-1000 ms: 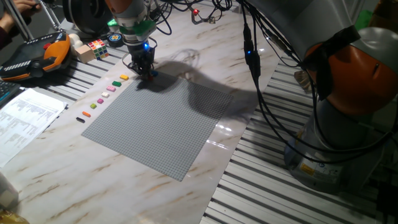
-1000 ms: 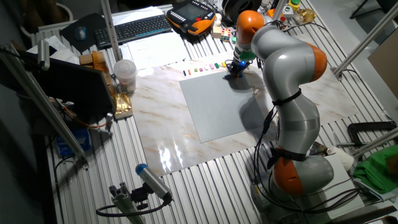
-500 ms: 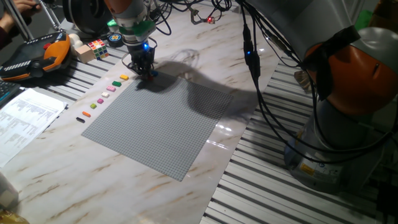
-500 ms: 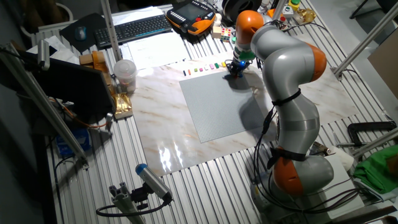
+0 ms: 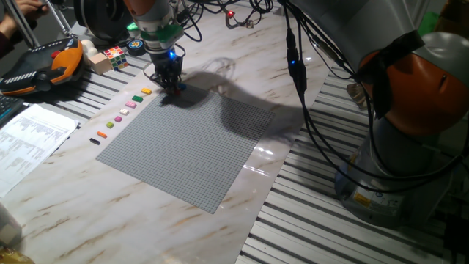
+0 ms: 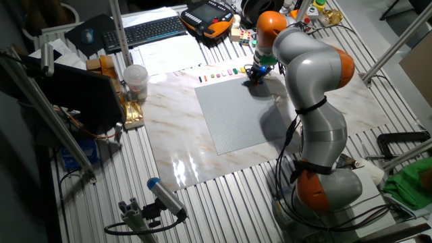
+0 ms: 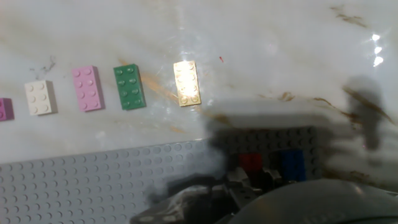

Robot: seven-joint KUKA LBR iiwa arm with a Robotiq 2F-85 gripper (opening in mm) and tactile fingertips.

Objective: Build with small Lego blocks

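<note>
- While the arm reaches across the marble table (image 5: pixel 66 191), the gripper (image 5: pixel 173 84) stands low over the far corner of the grey baseplate (image 5: pixel 190 147); in one fixed view that corner lies toward 11 o'clock of the plate.
- Whether the fingers are parted or closed I cannot tell: the fixed views show them as a small dark mass, and the hand view shows only a blurred dark shape at 6 o'clock.
- Right at the fingertips in the hand view sit a red block (image 7: pixel 250 162) and a blue block (image 7: pixel 292 164), side by side on the baseplate's corner, red at the blue one's 9 o'clock; whether the fingers touch either is unclear.
- Off the plate, on the marble, the hand view shows a row of loose bricks lying flat: a yellow block (image 7: pixel 186 83), then toward 9 o'clock a green block (image 7: pixel 129 86), a pink block (image 7: pixel 86 88), a white block (image 7: pixel 40 97), and a magenta block (image 7: pixel 4 109) cut by the edge.
- In one fixed view the same row (image 5: pixel 121 115) runs beside the plate's left edge, from the yellow one near the gripper down toward 7 o'clock, ending in an orange and a black brick (image 5: pixel 94 141).
- A multicoloured puzzle cube (image 5: pixel 114 56) rests on the slatted bench at the gripper's 10 o'clock, well apart from the bricks.
- Printed sheets (image 5: pixel 29 139) lie at the table's 9 o'clock edge.
</note>
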